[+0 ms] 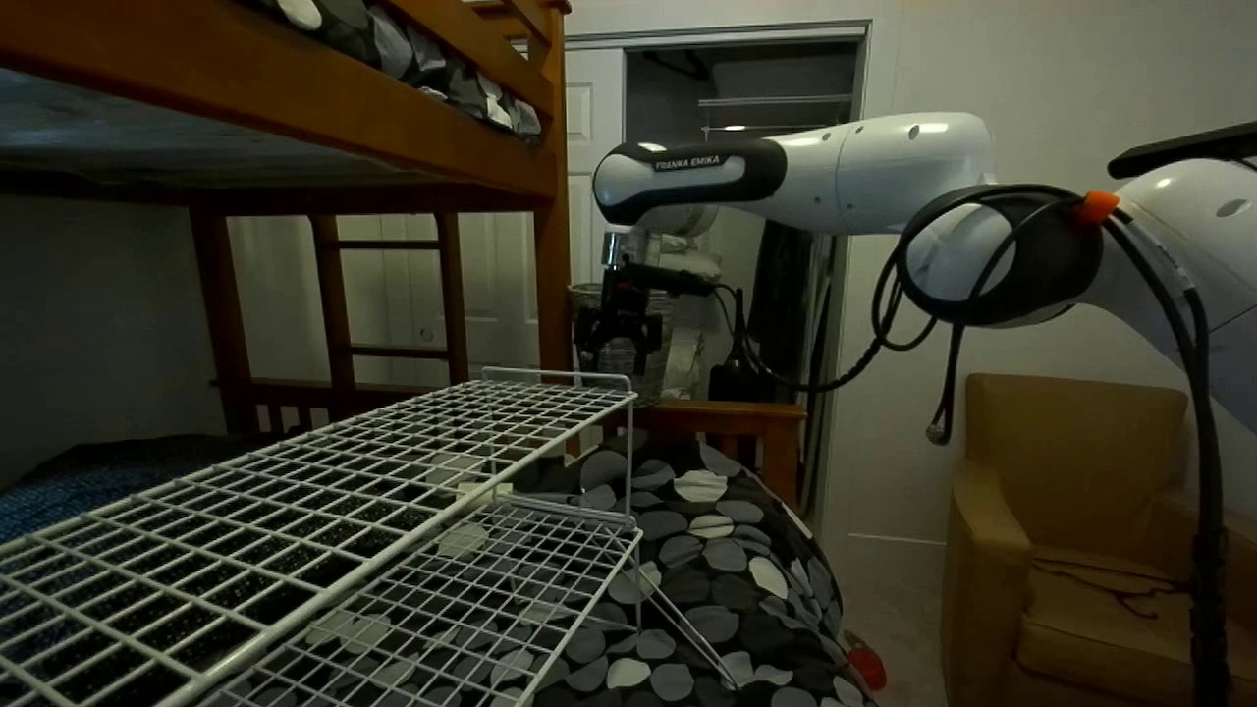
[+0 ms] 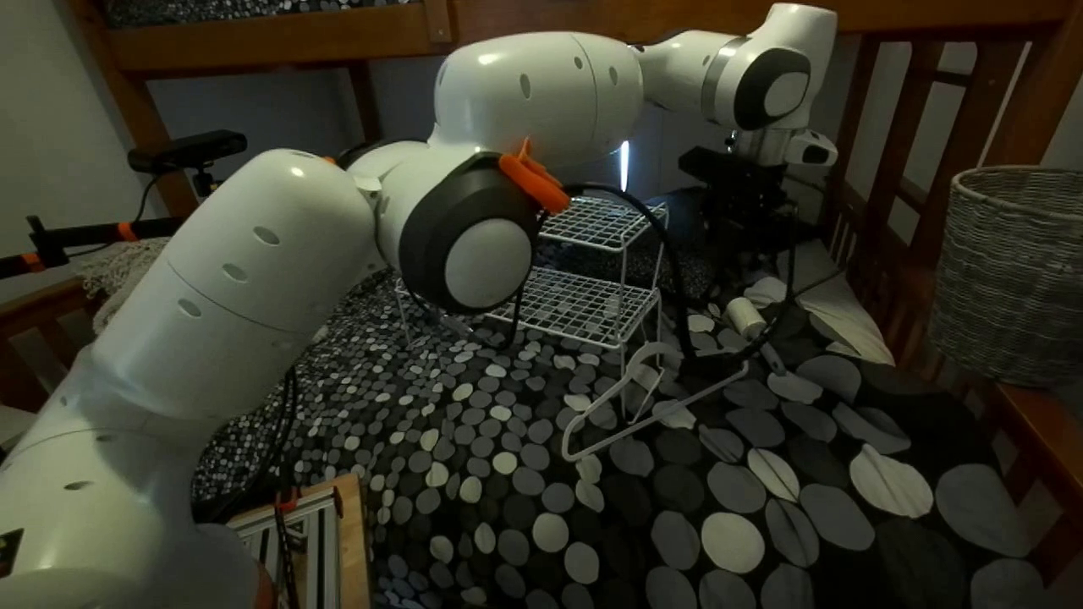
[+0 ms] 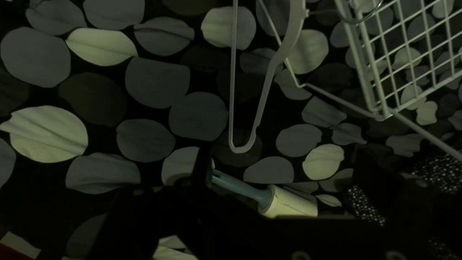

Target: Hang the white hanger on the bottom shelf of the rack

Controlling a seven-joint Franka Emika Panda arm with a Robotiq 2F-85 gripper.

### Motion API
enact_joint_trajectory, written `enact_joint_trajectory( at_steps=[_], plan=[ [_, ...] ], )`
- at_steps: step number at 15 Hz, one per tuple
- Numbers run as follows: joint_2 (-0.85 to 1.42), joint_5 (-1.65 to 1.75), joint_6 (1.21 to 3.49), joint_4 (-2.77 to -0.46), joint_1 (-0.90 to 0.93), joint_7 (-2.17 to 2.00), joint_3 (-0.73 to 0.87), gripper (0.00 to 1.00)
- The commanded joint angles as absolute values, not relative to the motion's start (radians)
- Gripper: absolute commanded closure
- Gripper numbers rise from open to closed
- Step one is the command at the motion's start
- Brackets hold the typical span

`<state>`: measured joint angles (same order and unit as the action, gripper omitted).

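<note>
The white hanger (image 2: 651,420) rests at the rack's near leg above the dotted bedding, hook up. It also shows in the wrist view (image 3: 267,81). In an exterior view I cannot tell it from the rack's legs. The white wire rack (image 1: 344,491) stands on the bed. Its bottom shelf (image 1: 530,574) also shows in an exterior view (image 2: 584,306). My gripper (image 1: 619,349) is open and empty above the bed, beyond the rack's end. In the wrist view its dark fingers (image 3: 288,169) are wide apart, with the hanger beyond them, not between them.
A lint roller (image 3: 288,202) with a blue handle lies on the bed below my gripper. The wooden bunk bed's (image 1: 550,295) posts and upper bunk surround the rack. A wicker basket (image 2: 1007,279) stands by the bed's end. A tan armchair (image 1: 1070,471) is at the side.
</note>
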<state>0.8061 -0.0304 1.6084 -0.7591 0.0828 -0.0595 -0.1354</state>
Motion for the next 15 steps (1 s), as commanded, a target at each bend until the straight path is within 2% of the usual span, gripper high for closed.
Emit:
enact_joint_trajectory(
  at_steps=[1, 11, 15],
  plan=[
    [0.741, -0.029, 1.520, -0.781, 0.073, 0.004, -0.146, 0.00],
    [0.616, -0.053, 1.432, -0.788, 0.049, 0.167, -0.146, 0.00],
    [0.634, -0.043, 1.451, -0.760, 0.060, 0.151, -0.141, 0.00]
  ],
)
